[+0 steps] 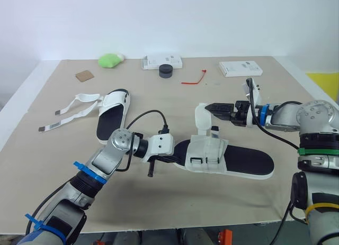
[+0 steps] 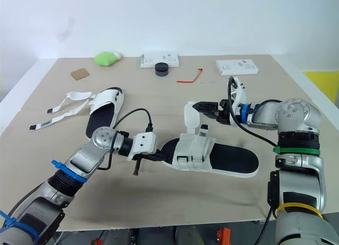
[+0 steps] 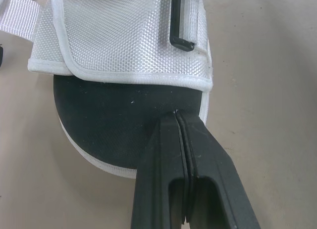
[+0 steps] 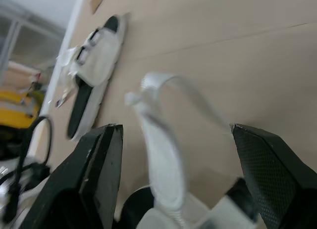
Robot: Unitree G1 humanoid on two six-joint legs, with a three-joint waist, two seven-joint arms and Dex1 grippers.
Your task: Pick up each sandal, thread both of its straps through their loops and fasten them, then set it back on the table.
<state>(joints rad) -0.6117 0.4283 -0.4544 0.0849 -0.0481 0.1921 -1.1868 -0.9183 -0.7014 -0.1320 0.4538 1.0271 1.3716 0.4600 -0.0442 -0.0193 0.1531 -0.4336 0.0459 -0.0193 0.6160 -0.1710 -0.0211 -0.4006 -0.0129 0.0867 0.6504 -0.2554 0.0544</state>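
Both eye views look down from the head over the whole table [image 1: 159, 97], sharing nearly one scene. Left wrist view sits close above the near sandal [image 3: 124, 41]; right wrist view faces left, toward the far sandal [image 4: 94, 75].

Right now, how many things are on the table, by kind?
Sandals: 2
White boxes: 2
Black puck: 1
Green lump: 1
Brown card: 1
Red tie: 1
Total: 8
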